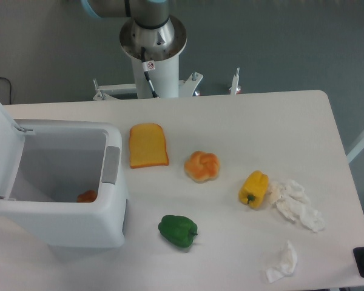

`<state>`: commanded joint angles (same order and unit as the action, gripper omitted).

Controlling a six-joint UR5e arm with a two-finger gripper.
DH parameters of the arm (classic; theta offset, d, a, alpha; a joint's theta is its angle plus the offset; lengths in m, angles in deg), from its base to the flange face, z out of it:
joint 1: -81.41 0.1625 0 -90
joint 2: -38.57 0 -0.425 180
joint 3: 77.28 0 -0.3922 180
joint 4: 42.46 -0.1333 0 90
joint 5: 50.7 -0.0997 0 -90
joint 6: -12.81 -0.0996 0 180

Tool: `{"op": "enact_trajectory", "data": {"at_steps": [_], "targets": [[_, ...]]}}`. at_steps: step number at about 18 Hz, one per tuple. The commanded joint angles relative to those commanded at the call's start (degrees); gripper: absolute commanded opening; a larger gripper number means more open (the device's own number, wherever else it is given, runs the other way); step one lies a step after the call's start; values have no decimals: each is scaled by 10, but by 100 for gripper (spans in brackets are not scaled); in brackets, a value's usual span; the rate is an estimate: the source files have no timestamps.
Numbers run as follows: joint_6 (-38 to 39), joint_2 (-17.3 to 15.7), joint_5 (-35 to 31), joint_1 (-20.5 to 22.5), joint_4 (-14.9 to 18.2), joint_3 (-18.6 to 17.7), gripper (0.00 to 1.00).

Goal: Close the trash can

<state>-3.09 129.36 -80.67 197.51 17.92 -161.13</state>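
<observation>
Trash can (pixel 67 227) open, two peppers, two tissues

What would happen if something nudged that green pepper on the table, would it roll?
The glossy green bell pepper lies on its side on the flat white table, so it would probably wobble or roll a little, unevenly, because it looks lumpy. Its shiny skin suggests it may be slippery to grasp. It appears hollow-shaped, likely light.

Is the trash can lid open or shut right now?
Open. The trash can has its lid swung up at the left, so the inside shows, with a small orange item at the bottom.
</observation>
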Motion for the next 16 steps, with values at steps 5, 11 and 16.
{"op": "enact_trajectory", "data": {"at_steps": [5,11,16], "targets": [[-1,21,-4,0,-4,2,100],[-2,42,-26,1,-7,11,100],[-4,54,-50,2,-13,14,100]]}}
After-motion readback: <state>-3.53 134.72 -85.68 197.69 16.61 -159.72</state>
